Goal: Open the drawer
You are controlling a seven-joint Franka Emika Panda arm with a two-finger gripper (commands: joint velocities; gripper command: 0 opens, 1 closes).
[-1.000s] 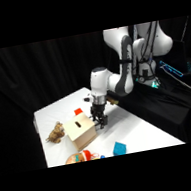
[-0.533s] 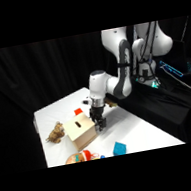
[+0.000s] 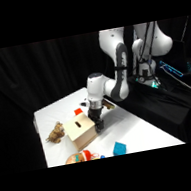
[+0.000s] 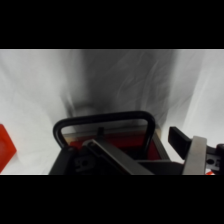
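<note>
The pale wooden box [image 3: 80,133] with a dark slot on top stands near the table's front left. Its drawer faces right, and my gripper [image 3: 97,125] hangs low right against that side. In the wrist view the drawer's thin dark wire handle [image 4: 102,119] arches just beyond the gripper's black linkage, with a strip of light wood and something red under it. From the side the drawer front looks about level with the box. The gripper is open and does not hold the handle.
A small red block [image 3: 78,110] lies behind the box and also shows as the red block [image 4: 5,147] at the wrist view's left edge. A blue block [image 3: 119,148] and an orange-red toy [image 3: 81,157] sit at the front edge, and a brown toy [image 3: 55,133] lies left of the box.
The gripper has shifted slightly left and down, closer to the box's right side. The box and the other objects have stayed put.
</note>
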